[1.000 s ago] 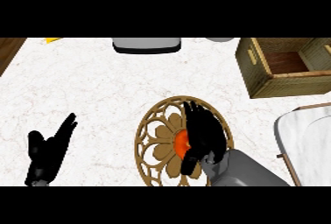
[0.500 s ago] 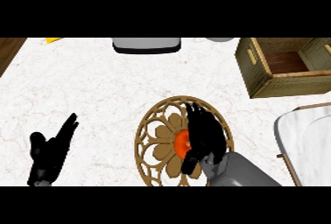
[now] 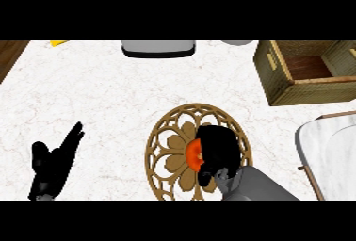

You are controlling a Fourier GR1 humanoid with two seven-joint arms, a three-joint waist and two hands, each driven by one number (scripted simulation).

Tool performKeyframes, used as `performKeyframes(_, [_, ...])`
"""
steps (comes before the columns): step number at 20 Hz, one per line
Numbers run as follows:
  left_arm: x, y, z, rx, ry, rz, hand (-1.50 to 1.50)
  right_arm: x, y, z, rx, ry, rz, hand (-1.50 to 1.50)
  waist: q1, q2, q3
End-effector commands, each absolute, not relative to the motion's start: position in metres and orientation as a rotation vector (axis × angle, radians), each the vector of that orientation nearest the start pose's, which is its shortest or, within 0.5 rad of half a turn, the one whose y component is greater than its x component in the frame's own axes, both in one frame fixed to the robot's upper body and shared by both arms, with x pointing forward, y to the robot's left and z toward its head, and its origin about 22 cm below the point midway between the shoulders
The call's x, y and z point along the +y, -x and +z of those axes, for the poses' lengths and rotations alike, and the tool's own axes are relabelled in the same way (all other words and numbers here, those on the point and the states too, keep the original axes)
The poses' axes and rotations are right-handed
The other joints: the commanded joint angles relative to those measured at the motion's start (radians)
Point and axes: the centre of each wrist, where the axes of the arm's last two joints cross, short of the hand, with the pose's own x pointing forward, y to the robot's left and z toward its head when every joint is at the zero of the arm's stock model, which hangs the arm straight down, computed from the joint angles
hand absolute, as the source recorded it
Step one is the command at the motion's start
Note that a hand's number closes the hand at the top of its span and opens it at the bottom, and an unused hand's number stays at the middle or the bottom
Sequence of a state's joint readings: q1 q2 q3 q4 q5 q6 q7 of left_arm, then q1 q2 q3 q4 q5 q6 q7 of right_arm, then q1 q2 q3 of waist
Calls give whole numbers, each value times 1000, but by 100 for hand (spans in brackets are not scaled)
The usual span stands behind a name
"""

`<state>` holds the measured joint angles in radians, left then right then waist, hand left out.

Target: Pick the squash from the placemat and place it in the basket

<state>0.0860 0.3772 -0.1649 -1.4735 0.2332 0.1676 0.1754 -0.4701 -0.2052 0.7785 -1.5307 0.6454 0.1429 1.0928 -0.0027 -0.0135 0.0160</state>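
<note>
A round brown placemat (image 3: 170,141) with a cut-out flower pattern lies at the lower middle of the white counter. On it sits the orange squash (image 3: 192,153), only its left side showing. My right hand (image 3: 221,150) is over the squash with fingers curled round it and hides most of it. The basket (image 3: 306,70), an olive woven box with a brown floor, stands open at the upper right, well apart from the hand. My left hand (image 3: 54,160) rests open at the lower left, fingers pointing up and right.
A grey appliance (image 3: 157,48) stands at the back edge, with a grey round object (image 3: 238,42) to its right. A yellow item (image 3: 59,43) shows at the upper left. A white board with a wooden rim (image 3: 327,150) lies at the right edge.
My right hand's fingers have curled down tighter round the squash, covering more of it. The left hand has barely shifted.
</note>
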Motion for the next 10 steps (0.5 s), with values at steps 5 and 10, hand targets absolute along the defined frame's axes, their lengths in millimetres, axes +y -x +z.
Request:
performKeyframes(5, [303, -187, -53, -1011, -161, -19, 0, -62, -245, 58, -860, 896, 1180, 150, 2, 12, -17])
performKeyframes(10, [301, -189, -50, -1005, -180, -21, 0, -78, -238, 95, -1023, 842, 1399, 150, -2, 10, -17])
